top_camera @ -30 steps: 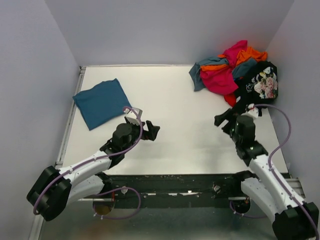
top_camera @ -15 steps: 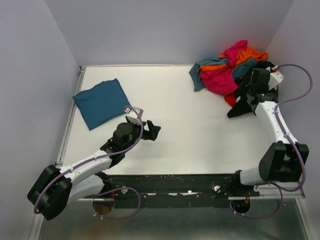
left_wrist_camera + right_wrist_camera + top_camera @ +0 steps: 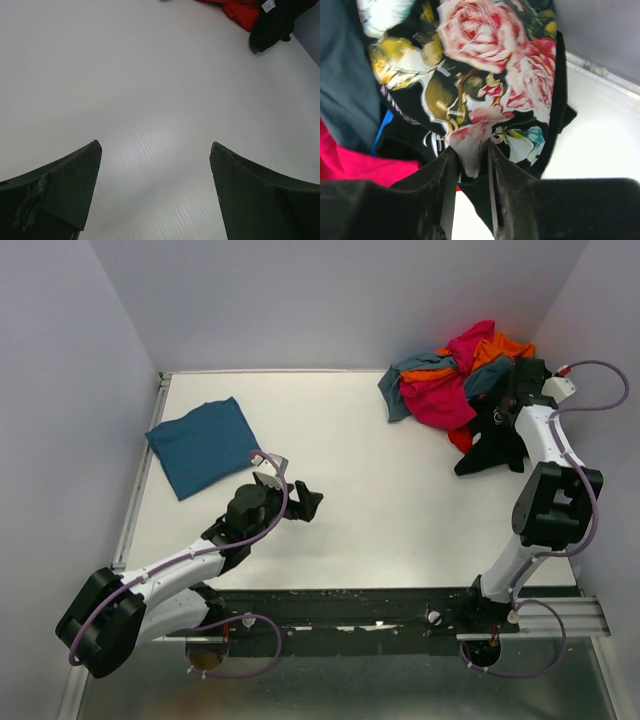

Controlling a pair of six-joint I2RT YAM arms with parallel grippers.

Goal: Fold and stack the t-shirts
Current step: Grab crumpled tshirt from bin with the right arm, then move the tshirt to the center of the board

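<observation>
Pinching the black floral t-shirt, the right gripper sits clenched; left gripper gapes over table.

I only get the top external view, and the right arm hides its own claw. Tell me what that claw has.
Observer: In the right wrist view the right claw is shut on a fold of the black floral t-shirt.
Operator: Describe the print.
Observer: Pink and white roses with yellowish leaves, facing the wrist camera.
Operator: Now report the left claw.
Observer: The left wrist view shows the left claw open with nothing in it, and bare table beneath.
</observation>
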